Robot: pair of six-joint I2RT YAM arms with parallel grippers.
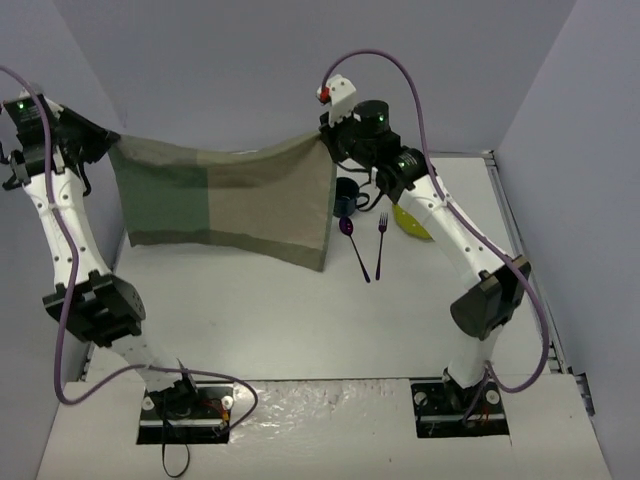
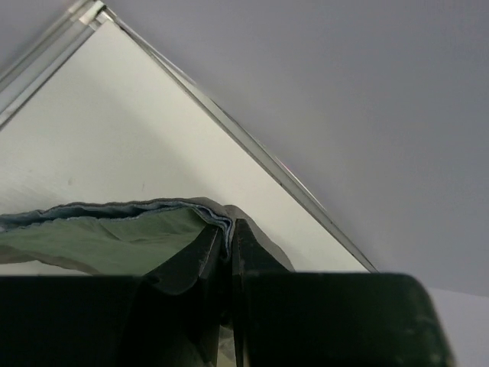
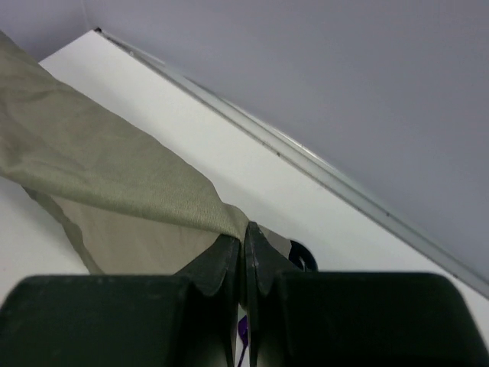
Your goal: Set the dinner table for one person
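1. While the placemat [image 1: 225, 200] is held up in the air, the table [image 1: 290, 320] is spread beneath it and toward the arm bases, white and bare in its near half.
2. The left top corner of the cloth is pinched in the left gripper [image 1: 106, 145], with the jaws pressed together on the folded hem.
3. The cloth is stretched between the two arms, its long axis running left to right over the far half of the table. Whether the lower edge touches the surface cannot be told.
4. The right top corner is pinched in the right gripper [image 1: 324, 138], with the jaws closed on the fabric.
5. Just right of the cloth, a dark cup [image 1: 346, 192], a purple spoon [image 1: 352, 240] and a fork [image 1: 381, 245] are set on the table. A yellow dish [image 1: 408, 222] is partly hidden by the right arm.
6. Key relation: the free surface lies below and nearward of both grippers. One corner is held per arm, so neither is nearer, and an even two-arm lowering is judged to be needed.
7. Risk: the right edge hangs near the spoon, which could be covered if the cloth is dropped straight down.
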